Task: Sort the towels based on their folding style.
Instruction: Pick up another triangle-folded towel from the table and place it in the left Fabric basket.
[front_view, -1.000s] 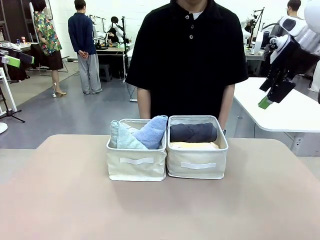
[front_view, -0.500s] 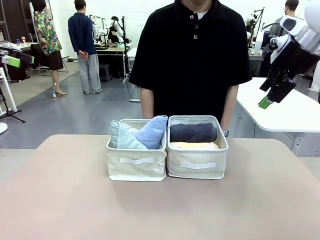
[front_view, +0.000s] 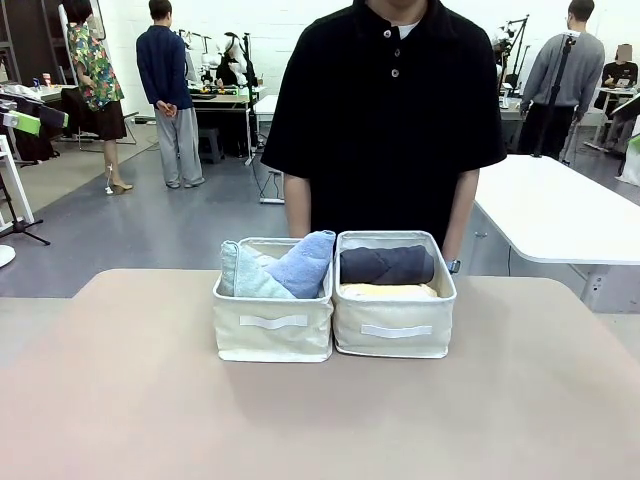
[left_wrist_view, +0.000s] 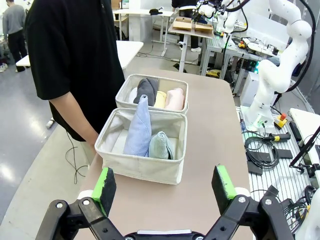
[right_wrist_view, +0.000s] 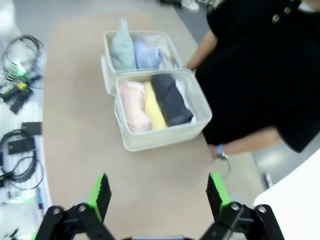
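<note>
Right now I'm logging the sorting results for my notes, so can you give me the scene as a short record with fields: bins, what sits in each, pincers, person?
bins: two cream fabric bins side by side, left bin, right bin
left bin contents: teal-green cone towel, light blue cone towel
right bin contents: dark grey roll, yellow roll, pink roll, white roll
left pincer: open, holding nothing, above the table
right pincer: open, holding nothing, above the table
person: standing behind the bins
table: no loose towels seen
</note>
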